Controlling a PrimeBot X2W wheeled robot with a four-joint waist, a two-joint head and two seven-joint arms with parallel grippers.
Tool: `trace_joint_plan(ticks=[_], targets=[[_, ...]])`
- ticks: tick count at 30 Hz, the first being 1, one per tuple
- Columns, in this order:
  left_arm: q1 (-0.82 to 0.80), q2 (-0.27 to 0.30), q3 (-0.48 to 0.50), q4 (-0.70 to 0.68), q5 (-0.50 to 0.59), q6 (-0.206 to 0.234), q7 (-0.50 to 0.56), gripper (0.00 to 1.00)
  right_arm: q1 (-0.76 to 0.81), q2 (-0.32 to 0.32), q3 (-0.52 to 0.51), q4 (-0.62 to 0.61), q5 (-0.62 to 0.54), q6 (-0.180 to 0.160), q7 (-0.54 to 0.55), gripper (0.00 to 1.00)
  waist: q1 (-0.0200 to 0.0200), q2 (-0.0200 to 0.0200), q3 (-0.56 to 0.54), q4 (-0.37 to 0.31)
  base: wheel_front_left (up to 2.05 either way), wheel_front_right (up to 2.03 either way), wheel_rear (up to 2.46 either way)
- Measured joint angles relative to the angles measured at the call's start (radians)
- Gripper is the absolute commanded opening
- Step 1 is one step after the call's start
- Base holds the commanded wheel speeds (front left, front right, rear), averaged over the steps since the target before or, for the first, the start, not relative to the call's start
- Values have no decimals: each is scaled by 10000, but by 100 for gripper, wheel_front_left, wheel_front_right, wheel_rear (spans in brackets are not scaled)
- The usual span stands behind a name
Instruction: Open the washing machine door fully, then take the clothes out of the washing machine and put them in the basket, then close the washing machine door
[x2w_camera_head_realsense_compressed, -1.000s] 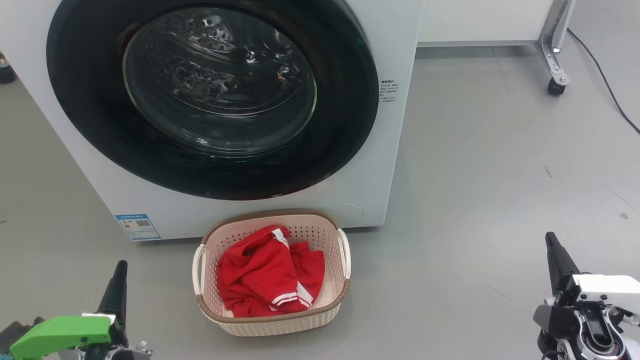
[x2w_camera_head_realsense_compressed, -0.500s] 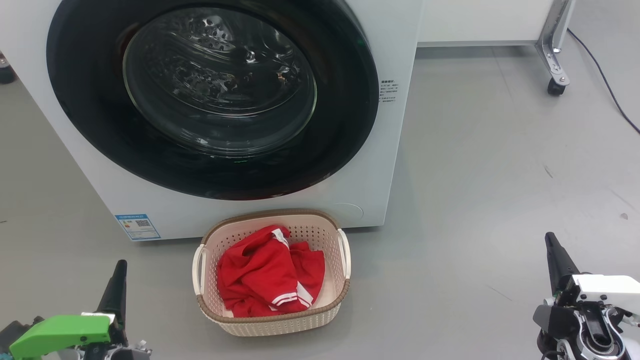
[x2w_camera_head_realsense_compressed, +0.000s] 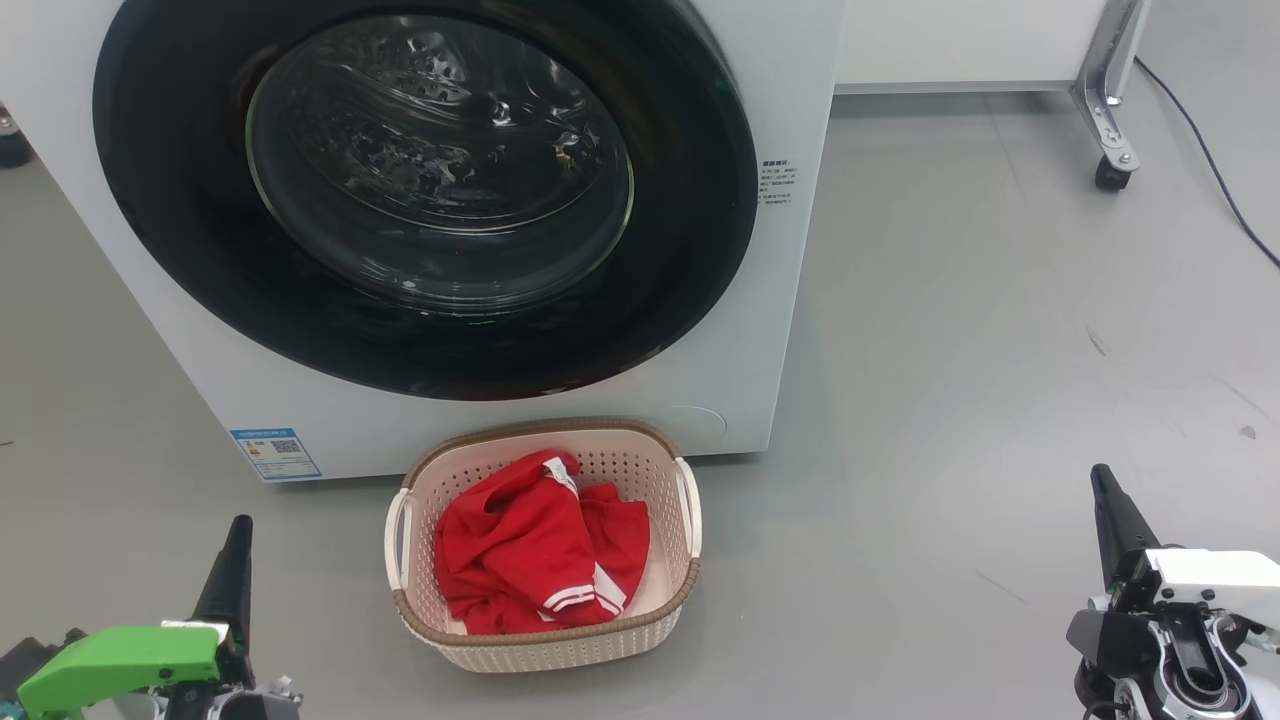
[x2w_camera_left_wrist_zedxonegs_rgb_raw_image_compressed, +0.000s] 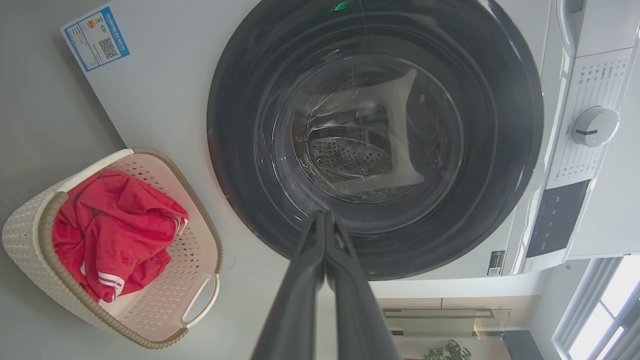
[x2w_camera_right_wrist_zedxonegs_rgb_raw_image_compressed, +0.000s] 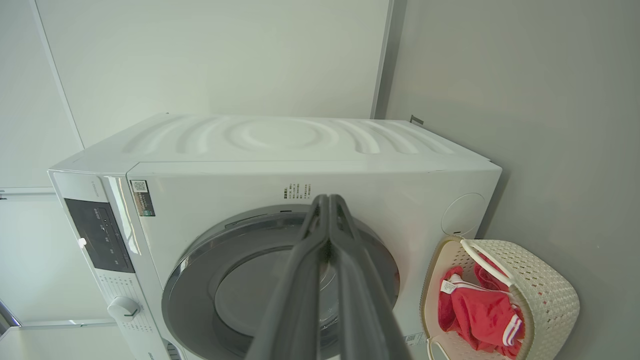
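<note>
Fingers pressed together, nothing held: left pincer (x2w_camera_head_realsense_compressed: 238, 540), right pincer (x2w_camera_head_realsense_compressed: 1103, 490). Ahead of and above both, washing machine door (x2w_camera_head_realsense_compressed: 430, 190) looks shut flush. Between them, nearer the left pincer, clothes (x2w_camera_head_realsense_compressed: 530, 565) lie inside basket (x2w_camera_head_realsense_compressed: 545, 428). Judgement: task near done. Confirm the latch caught, and keep both arms clear of the basket.

Door (x2w_camera_head_realsense_compressed: 690, 200) shut; clothes (x2w_camera_head_realsense_compressed: 530, 560) in basket (x2w_camera_head_realsense_compressed: 560, 645).

Washing machine (x2w_camera_head_realsense_compressed: 800, 250) white, washing machine door (x2w_camera_head_realsense_compressed: 690, 200) closed, red clothes (x2w_camera_head_realsense_compressed: 535, 560) heaped inside cream basket (x2w_camera_head_realsense_compressed: 545, 645) in front.
</note>
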Motion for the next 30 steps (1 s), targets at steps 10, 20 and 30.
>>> trace_joint_plan(ticks=[10, 20, 30], targets=[[-5, -10, 17, 0, 0, 0, 12, 0, 0, 4, -13, -2, 0, 0, 19, 0, 0, 0, 0, 0, 0, 0, 0], [-9, -13, 50, -2, 2, 0, 12, 0, -1, 8, -25, -6, -2, 0, 33, 0, 0, 0, 2, 0, 0, 0, 0], [-10, -19, 69, -6, 4, 0, 13, 0, -1, 13, -36, -8, -2, 0, 40, 0, -1, 0, 3, 0, 0, 0, 0]])
